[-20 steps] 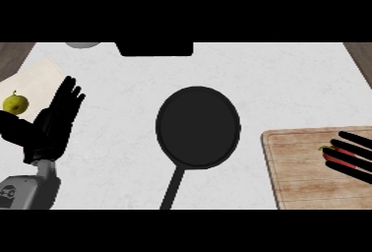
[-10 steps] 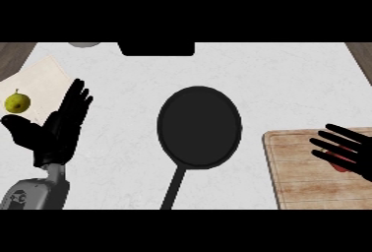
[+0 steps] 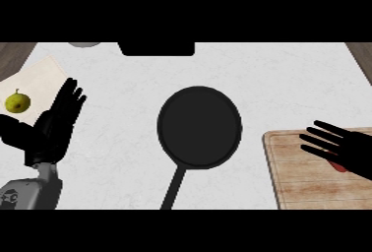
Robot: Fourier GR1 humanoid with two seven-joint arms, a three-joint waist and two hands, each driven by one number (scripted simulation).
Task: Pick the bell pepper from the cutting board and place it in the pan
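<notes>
Two hands show over the white counter (image 3: 291,88). On it is the black pan (image 3: 199,127), in the middle, with the handle toward the robot. To the right lies the wooden cutting board (image 3: 305,182). The right hand (image 3: 347,150) hovers over it, fingers straight and spread, holding nothing. The bell pepper (image 3: 338,166) is only a red sliver just under those fingers, so its long axis cannot be told. This hand is clearly the nearer one. The left hand (image 3: 51,129) rests open far left, beside a yellow-green fruit (image 3: 17,102).
</notes>
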